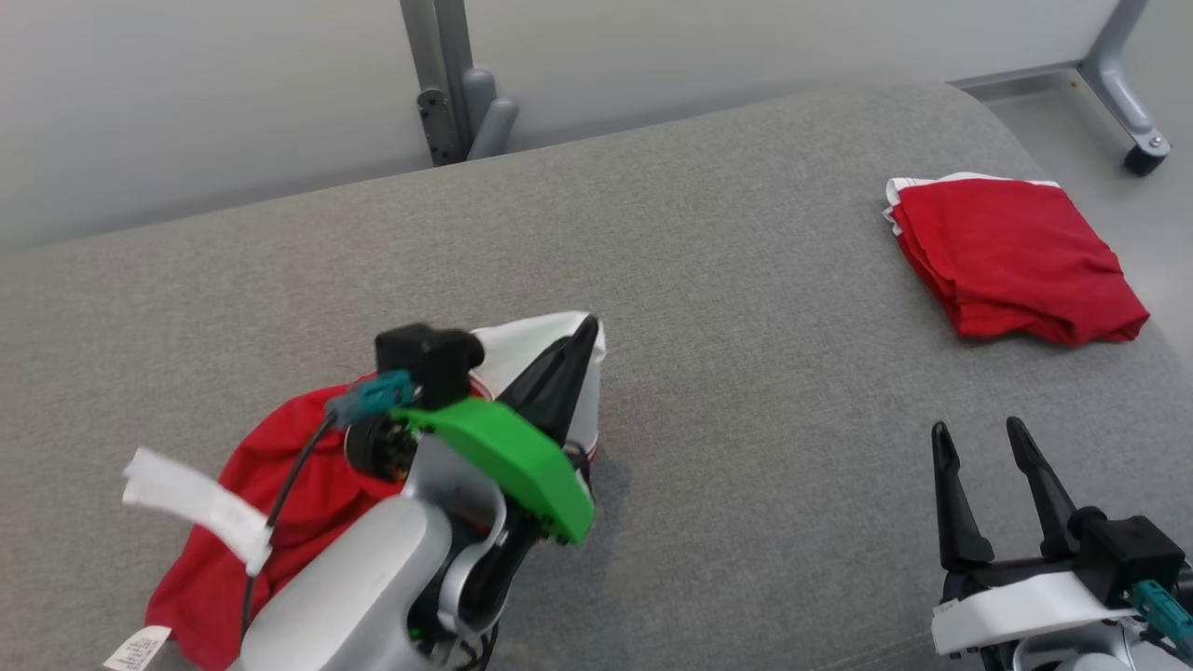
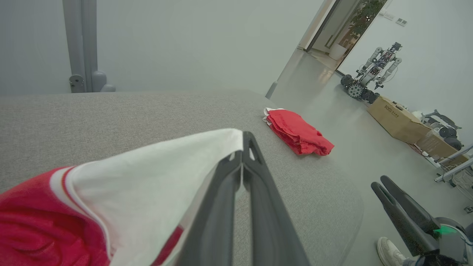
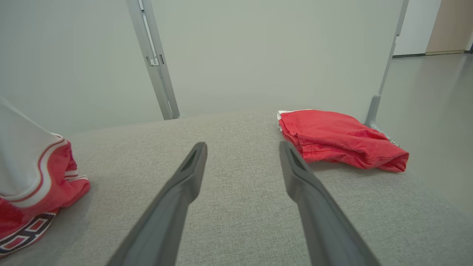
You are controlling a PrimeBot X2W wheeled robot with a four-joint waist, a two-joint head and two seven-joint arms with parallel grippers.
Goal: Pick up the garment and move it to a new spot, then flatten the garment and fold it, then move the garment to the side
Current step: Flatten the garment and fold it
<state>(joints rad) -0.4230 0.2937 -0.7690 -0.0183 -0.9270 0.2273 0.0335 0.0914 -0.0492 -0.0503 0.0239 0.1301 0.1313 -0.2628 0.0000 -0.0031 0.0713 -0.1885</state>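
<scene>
The garment (image 1: 298,485) is a crumpled red jersey with white trim, lying at the lower left of the grey padded surface (image 1: 746,326). My left gripper (image 1: 587,326) is shut on its white edge, which is lifted into a peak (image 2: 147,177) beside the closed fingertips (image 2: 244,138). In the right wrist view the garment (image 3: 33,173) hangs at the left edge, with dark lettering on its lower part. My right gripper (image 1: 979,429) stands open at the lower right, nothing between its fingers (image 3: 242,145), well apart from the garment.
A folded red garment (image 1: 1016,256) lies near the surface's far right edge. A metal post (image 1: 457,84) and a wheeled leg (image 1: 1132,102) stand behind. On the floor to the right are cardboard boxes (image 2: 397,118), another robot (image 2: 369,77) and a person's shoe (image 2: 390,251).
</scene>
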